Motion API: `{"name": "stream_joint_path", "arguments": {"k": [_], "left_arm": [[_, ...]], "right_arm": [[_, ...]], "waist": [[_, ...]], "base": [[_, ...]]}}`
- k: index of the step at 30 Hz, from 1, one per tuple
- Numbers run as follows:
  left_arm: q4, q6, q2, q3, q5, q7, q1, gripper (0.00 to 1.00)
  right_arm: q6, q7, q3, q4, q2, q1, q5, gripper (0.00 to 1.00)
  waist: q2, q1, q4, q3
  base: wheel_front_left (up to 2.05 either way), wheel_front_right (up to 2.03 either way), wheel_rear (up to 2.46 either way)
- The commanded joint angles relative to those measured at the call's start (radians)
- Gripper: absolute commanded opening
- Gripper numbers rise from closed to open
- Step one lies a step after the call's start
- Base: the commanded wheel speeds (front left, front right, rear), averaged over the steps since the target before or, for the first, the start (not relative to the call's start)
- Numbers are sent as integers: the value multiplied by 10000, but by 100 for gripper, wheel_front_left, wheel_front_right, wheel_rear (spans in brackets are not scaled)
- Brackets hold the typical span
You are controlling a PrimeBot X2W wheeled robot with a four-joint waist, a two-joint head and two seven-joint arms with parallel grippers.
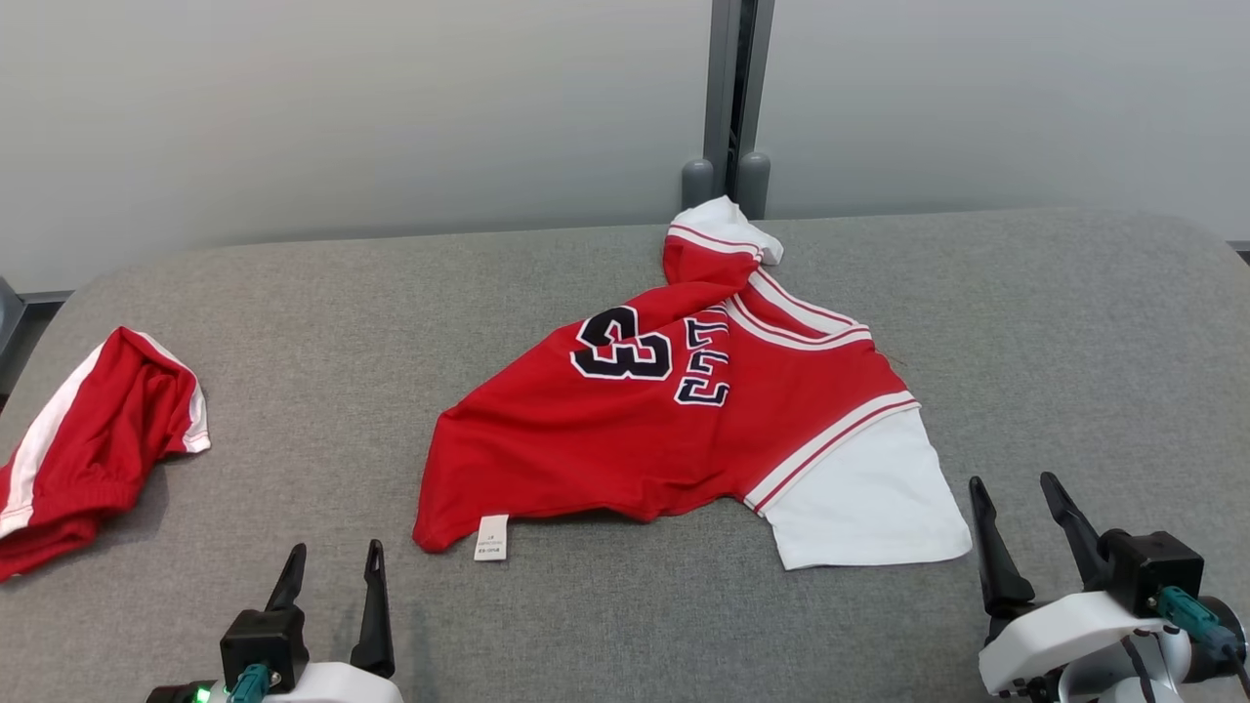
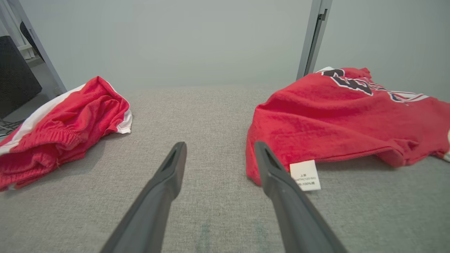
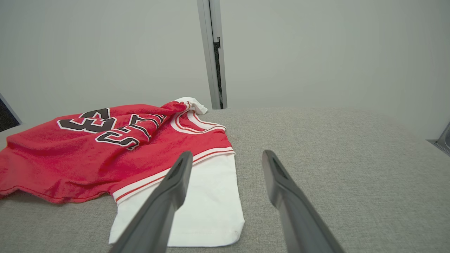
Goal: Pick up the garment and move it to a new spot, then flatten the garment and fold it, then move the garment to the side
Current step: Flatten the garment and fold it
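Garments on the surface: two, one red jersey [image 1: 674, 430] and one pair of red shorts [image 1: 88, 449] with white side stripes.
Jersey: centre of the head view, lying rumpled on the grey padded surface [image 1: 1025, 322], partly folded over itself; a dark "33" faces up, with a second dark print creased beside it.
Sleeves: two white ones; one sleeve [image 1: 864, 498] is spread flat at the jersey's lower right, and the other is bunched at the top, near the post.
Tag: one white tag [image 1: 491, 537] sticks out from the jersey's lower left hem.
Shorts: far left of the head view, crumpled, well apart from the jersey.
Left gripper [image 1: 336, 549]: lower left of the head view, its two fingers spread apart and holding nothing. In its wrist view the right-hand finger tip is just beside the jersey's hem corner and tag; whether it touches them is unclear.
Right gripper [image 1: 1011, 480]: lower right of the head view, its two fingers spread apart and empty, just beside the flat white sleeve.
Background: one grey post [image 1: 728, 98] stands between two pale wall panels at the top.
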Motion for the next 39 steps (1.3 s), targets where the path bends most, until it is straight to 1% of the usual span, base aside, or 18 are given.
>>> {"name": "stream_joint_path", "arguments": {"k": [1,8,13,22,29,30,31,32,34,35,39], "left_arm": [[-11,-24,27,9,-38,-19,-2,100],[2,-32,20,-140,-255,-19,-268,100],[36,-87,20,-385,-482,-19,-535,100],[271,-263,19,-811,-708,-19,-1074,100],[379,-367,20,-844,-637,-19,-1301,100],[381,-385,20,-828,-621,-19,-1342,100],[381,-385,20,-828,-621,-19,-1342,100],[382,-395,20,-812,-605,-21,-1369,100],[389,-422,20,-802,-597,-19,-1379,100],[389,-437,20,-801,-606,-19,-1406,100],[497,-558,18,-886,-826,-21,-1485,100]], "right_arm": [[-2,-46,9,-42,-60,61,71,100],[-2,-48,59,66,-60,-130,2,100],[-2,-46,92,348,-60,-355,14,100],[-2,-48,-125,1661,-62,-909,-141,100],[-2,-23,-219,2506,-54,-1211,184,100],[-2,-20,-205,2572,-53,-1242,195,93],[-2,-20,-205,2572,-53,-1242,195,93],[-2,-12,-161,2676,-53,-1275,230,65],[-2,7,-89,2918,-34,-1311,377,4],[-2,20,-68,3072,-30,-1335,416,0],[-8,35,-234,3177,-53,-1410,486,0]], "waist": [[-1,0,-12,27],[-1,0,-76,369],[-1,0,19,895],[-1,0,237,1679],[-1,0,321,1967],[-1,0,326,1994],[-1,0,326,1994],[-1,0,333,2020],[-1,0,342,2064],[-1,0,343,2088],[-1,0,302,2093]], "base": [[0,0,0],[0,0,0],[0,0,0],[0,0,0],[0,0,0],[0,0,0],[0,0,0],[0,0,0],[0,0,0],[0,0,0],[0,0,0]]}}
